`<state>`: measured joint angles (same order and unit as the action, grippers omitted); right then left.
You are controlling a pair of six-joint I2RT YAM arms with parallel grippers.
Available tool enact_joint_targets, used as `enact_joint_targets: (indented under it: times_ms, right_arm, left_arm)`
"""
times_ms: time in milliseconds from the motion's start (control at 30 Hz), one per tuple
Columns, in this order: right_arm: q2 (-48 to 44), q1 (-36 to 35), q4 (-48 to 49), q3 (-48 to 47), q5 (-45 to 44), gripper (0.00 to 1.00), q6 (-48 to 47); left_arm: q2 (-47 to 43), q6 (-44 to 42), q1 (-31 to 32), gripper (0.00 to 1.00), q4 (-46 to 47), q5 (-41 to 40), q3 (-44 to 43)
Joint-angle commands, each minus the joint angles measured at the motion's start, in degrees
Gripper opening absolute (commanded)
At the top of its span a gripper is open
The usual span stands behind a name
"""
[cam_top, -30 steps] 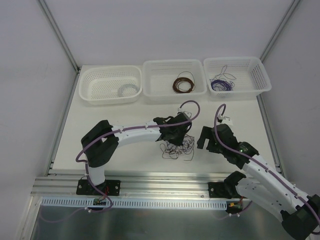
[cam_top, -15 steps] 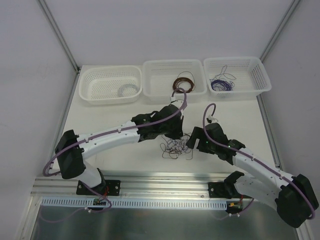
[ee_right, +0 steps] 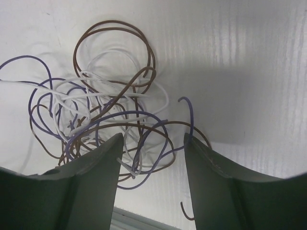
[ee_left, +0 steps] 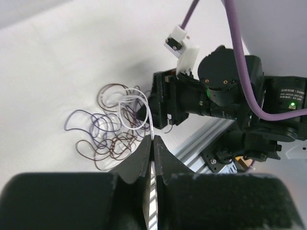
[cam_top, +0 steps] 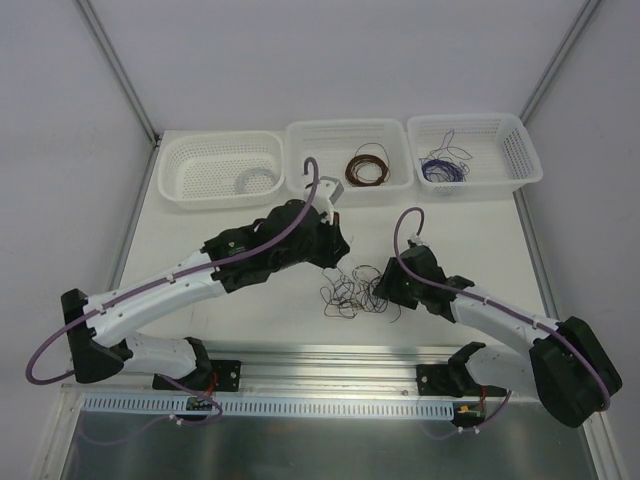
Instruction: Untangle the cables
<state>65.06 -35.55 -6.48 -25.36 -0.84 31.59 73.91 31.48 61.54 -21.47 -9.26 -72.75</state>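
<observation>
The cables point(cam_top: 352, 292) lie tangled at frame centre, spread longest left to right. The left gripper point(ee_left: 152, 143) is clenched on a pale strand rising from them; the right gripper point(ee_right: 153, 143) straddles their edge, jaws apart.

Far edge of table point(cam_top: 178, 236): left basket point(cam_top: 176, 172) holds white coil point(cam_top: 256, 181); middle basket point(cam_top: 345, 127), brown coil point(cam_top: 368, 167) (neat, round); right basket point(cam_top: 525, 150) alongside. Metal rail point(cam_top: 330, 364) nearside.
</observation>
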Motion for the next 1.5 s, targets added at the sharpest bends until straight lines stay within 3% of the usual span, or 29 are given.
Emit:
enact_joint_targets:
  times_ms: [0,167,400,633,933,1200,1367,1467]
  right_arm:
    - [-0.89,0.74,-0.27,0.40,0.14,0.57,1.19]
    - [-4.49,1.80,-4.76,0.49,-2.32,0.56,0.40]
    - [-6.17,3.56,-7.76,0.76,-2.94,0.55,-0.04]
    - [-5.03,4.70,-8.37,0.67,-2.06,0.55,-0.13]
    - [-5.20,6.28,-10.66,0.49,-1.88,0.54,-0.57]
    - [-8.80,12.60,-14.69,0.40,-0.30,0.50,-2.94]
    - [-11.35,16.39,-19.61,-2.66,-0.83,0.49,-7.23]
    - [-12.50,15.52,-22.87,-7.31,-0.92,0.55,-12.32]
  left_arm:
    - [-5.44,-4.67,-0.28,0.00,-4.52,-6.81,-4.15]
    - [-10.88,-8.27,-4.40,0.00,-9.11,-11.22,-8.46]
    - [-14.67,-12.14,-14.60,0.00,-13.50,-9.98,-15.66]
    - [-14.41,-16.98,-16.45,0.00,-17.02,-14.82,-24.36]
    - [-15.55,-21.46,-17.42,0.00,-18.78,-22.73,-28.23]
    - [-15.81,-27.88,-17.94,0.00,-20.10,-34.59,-30.87]
    - [-15.02,-25.53,-18.56,0.00,-20.45,-33.38,-27.01]
    - [-15.11,-22.01,-18.65,0.00,-20.36,-28.20,-22.88]
